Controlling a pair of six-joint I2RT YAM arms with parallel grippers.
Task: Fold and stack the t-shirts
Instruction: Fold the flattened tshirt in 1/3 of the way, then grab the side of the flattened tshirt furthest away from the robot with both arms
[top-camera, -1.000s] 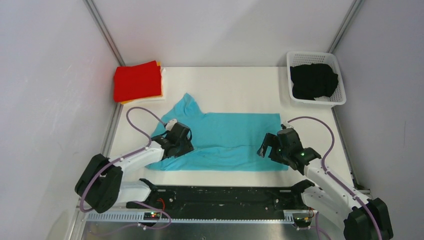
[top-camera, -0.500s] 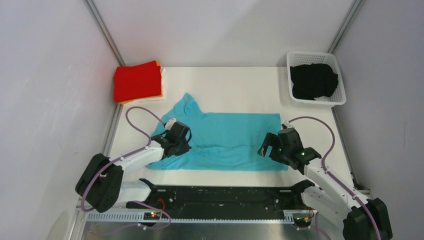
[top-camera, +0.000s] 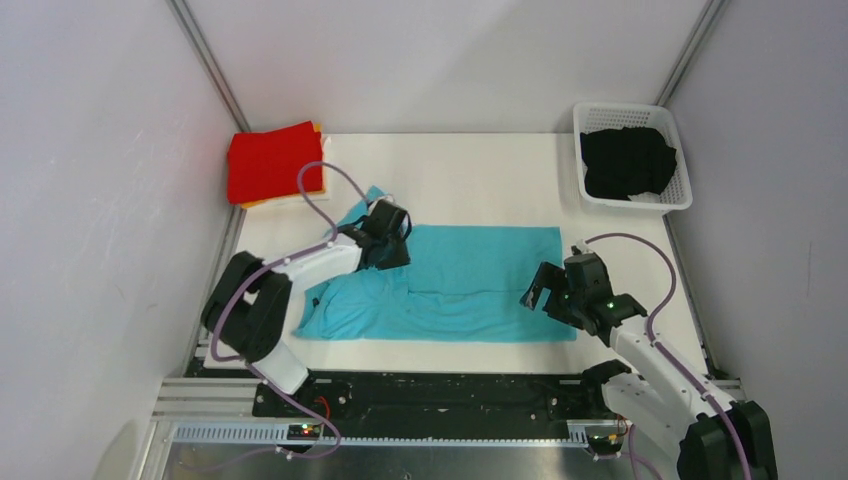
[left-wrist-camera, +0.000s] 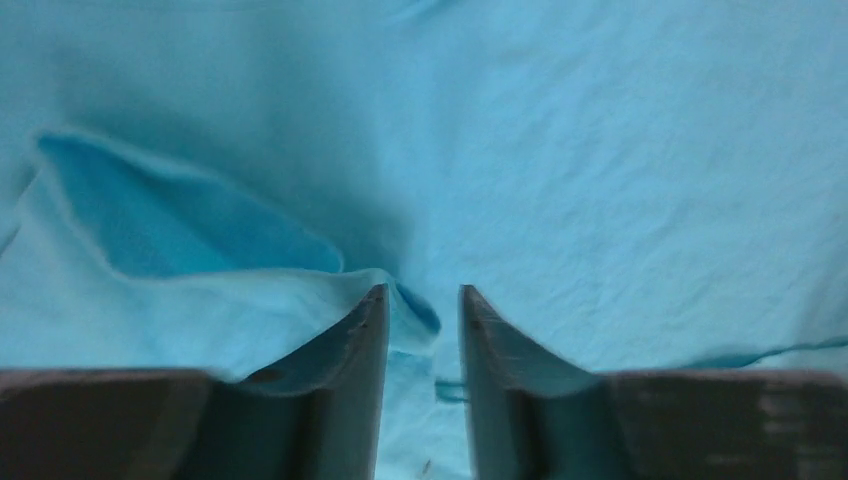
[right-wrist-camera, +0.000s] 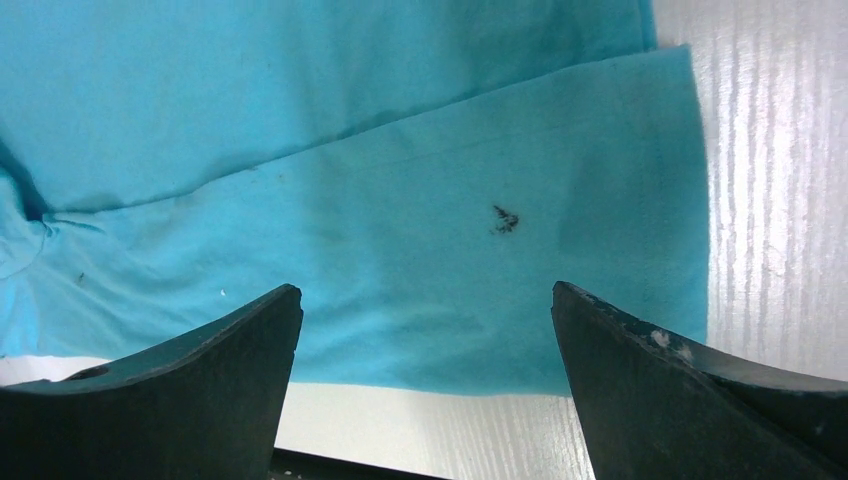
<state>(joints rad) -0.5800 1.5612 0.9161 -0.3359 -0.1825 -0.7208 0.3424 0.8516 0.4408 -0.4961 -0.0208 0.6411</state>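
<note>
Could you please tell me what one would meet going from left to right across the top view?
Red shirt stack → left pincer → right pincer → basket.

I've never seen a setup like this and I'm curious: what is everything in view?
Spread t-shirt: one, turquoise, table centre.
Folded stack: one, red on top, orange and white edges beneath, far left corner.
Crumpled t-shirt: one, black, in the basket.
Basket: one, white lattice, far right corner.
Table: one, white.
Arms: two, white and black, near edge.
Left hand: one, dark, narrowly parted over a fold of the spread t-shirt.
Right hand: one, dark, wide open above its near right corner.
</note>
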